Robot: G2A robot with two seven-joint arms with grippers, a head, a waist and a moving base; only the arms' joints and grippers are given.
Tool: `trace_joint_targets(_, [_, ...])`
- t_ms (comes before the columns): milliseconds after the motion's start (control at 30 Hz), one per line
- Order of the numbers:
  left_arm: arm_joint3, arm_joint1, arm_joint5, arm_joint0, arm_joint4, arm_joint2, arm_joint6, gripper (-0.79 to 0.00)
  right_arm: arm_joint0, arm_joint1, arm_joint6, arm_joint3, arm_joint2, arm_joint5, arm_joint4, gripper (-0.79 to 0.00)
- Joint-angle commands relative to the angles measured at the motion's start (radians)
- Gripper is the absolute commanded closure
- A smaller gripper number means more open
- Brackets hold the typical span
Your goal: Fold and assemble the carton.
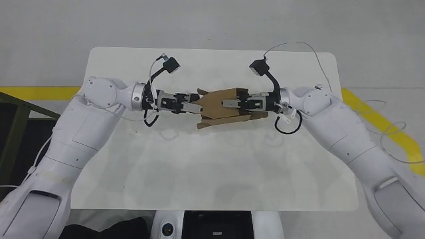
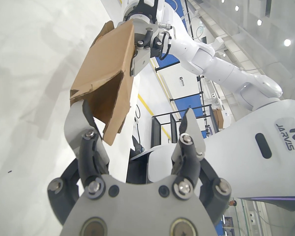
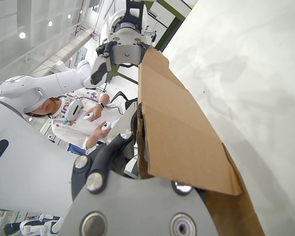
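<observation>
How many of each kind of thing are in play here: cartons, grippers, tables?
cardboard carton: 1
grippers: 2 (left gripper, right gripper)
white table: 1
Total: 4

The carton is plain brown corrugated cardboard, only partly folded. Its panels meet at angles along the creases and form an open wedge, not a closed box (one edge is ragged and torn). It sits over the middle of the white tabletop, lying lengthwise between the two arms. The right gripper is clamped on one panel. One finger of the wide-spread left gripper is against the opposite corner.
</observation>
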Motion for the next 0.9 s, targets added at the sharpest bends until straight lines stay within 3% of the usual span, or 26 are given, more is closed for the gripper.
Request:
trace_joint_targets(0, [-0.002, 0.001, 0.019, 0.003, -0.038, -0.009, -0.016, -0.785, 0.001, -0.001, -0.003, 0.006, 0.000, -0.003, -0.002, 0.000])
trace_joint_targets(467, [-0.035, -0.001, 0.165, 0.019, -0.244, -0.054, -0.088, -0.785, 0.004, -0.020, -0.038, 0.056, 0.019, -0.038, -0.032, 0.000])
trace_joint_targets(867, [-0.074, -0.023, 0.157, 0.015, -0.219, -0.009, -0.078, -0.785, -0.008, -0.044, -0.052, 0.048, 0.038, -0.039, -0.067, 0.000])
